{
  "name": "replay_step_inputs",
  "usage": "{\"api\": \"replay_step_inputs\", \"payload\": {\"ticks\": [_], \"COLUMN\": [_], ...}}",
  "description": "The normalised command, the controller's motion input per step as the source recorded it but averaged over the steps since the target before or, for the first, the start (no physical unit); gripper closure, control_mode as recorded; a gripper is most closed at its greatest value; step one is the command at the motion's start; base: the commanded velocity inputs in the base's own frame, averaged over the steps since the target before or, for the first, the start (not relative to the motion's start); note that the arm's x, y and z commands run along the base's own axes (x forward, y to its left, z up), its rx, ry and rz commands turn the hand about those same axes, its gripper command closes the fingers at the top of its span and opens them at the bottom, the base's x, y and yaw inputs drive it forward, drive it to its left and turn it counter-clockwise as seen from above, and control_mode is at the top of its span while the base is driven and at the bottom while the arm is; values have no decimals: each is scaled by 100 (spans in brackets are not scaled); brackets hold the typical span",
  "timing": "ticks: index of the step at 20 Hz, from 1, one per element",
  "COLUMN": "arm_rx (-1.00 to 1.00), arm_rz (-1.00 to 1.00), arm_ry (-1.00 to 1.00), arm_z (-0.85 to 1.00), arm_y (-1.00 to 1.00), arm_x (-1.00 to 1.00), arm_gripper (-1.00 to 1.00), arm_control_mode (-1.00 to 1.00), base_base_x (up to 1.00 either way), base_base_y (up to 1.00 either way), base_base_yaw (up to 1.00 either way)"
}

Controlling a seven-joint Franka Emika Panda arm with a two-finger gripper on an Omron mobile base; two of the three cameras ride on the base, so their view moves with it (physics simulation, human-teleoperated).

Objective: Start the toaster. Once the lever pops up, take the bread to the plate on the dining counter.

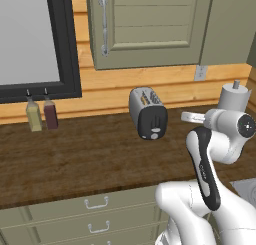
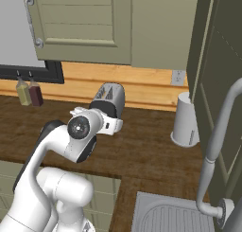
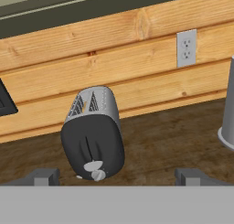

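Now the two-finger claw (image 3: 116,176) stands wide, with its two dark finger tips far apart at the bottom of the hand view, and nothing is between them. It hovers above the dark wood worktop (image 1: 75,159) and holds nothing. It points at the small rounded silver-grey toaster (image 3: 93,131), which stands well apart from it.

In the hand view the black end panel of the toaster faces the camera. The small grey lever (image 3: 93,166) sits low on this panel, and the round knob (image 3: 98,175) is just beside it, a little lower. The two slots on top show something tan inside, but I cannot tell if it is the bread.

From the left base view, the toaster (image 1: 148,112) stands near the back of the worktop, in front of the light wooden wall. To its left, well apart, two small bottles (image 1: 42,115) stand side by side under the dark-framed window. In the right base view a white cylinder container (image 2: 185,120) stands to the right of the toaster (image 2: 108,100), near a wall socket (image 2: 178,77).
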Motion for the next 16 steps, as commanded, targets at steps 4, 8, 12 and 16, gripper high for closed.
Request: {"api": "replay_step_inputs", "payload": {"ticks": [4,8,12,16], "arm_rx": [0,0,0,0], "arm_rz": [0,0,0,0], "arm_ry": [0,0,0,0], "arm_z": [0,0,0,0], "arm_y": [0,0,0,0], "arm_x": [0,0,0,0], "arm_gripper": [-100,-100,-100,-100], "arm_control_mode": [-100,-100,-100,-100], "base_base_x": [0,0,0,0], "base_base_y": [0,0,0,0], "base_base_yaw": [0,0,0,0]}}
